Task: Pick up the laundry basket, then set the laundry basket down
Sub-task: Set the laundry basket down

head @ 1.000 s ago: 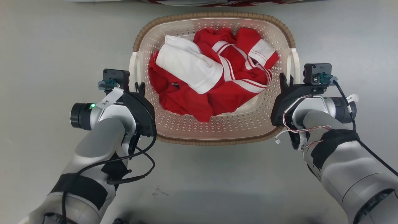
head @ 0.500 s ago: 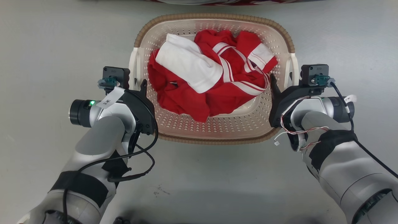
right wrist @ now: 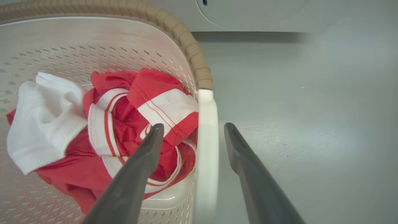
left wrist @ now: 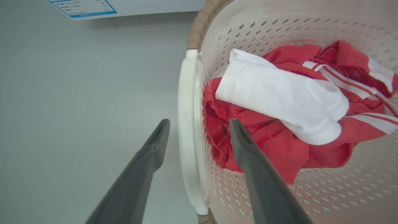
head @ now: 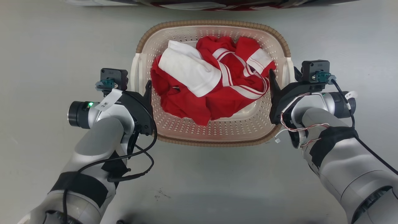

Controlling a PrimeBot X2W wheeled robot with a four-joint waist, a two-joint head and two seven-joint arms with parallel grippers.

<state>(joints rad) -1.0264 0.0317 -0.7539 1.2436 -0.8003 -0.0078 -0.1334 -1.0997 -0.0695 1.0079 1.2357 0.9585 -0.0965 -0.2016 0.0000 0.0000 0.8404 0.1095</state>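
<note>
laundry basket (head: 217,130) near blue-edged label (left wrist: 83,7) (print unreadable).

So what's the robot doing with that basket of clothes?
The robot has just set down and let go of the basket, which holds red and white clothes. Its left end effector is open around the left handle, one finger inside the basket and one outside. The right end effector is open around the right handle the same way. Both were squeezed shut before.
</note>
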